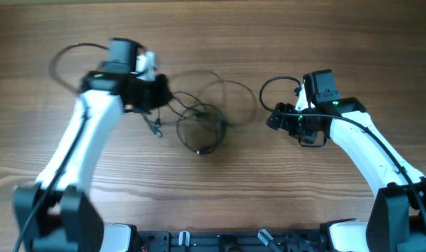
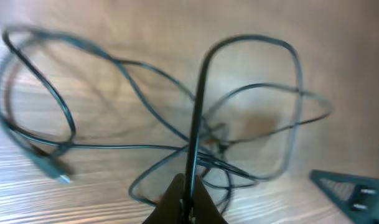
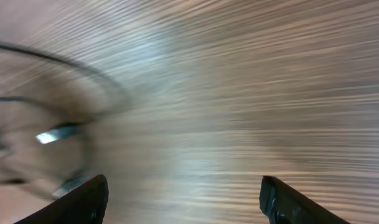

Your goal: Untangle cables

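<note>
The cables point(image 1: 202, 115) are thin black cords lying in tangled loops on the wooden table point(image 1: 213, 182) at the centre. My left gripper point(image 1: 159, 89) sits at the tangle's left edge and is shut on one cable strand point(image 2: 195, 118); the other loops and a plug end point(image 2: 52, 168) spread out beyond it. My right gripper point(image 1: 274, 117) is open and empty just right of the tangle. In the right wrist view its fingers point(image 3: 183, 202) are wide apart over bare wood, with blurred cables point(image 3: 46, 134) at the left.
A thicker black wire loops off each arm, one near the left wrist point(image 1: 62, 59) and one near the right wrist point(image 1: 275, 87). The tip of the right gripper point(image 2: 354, 190) shows at the lower right of the left wrist view.
</note>
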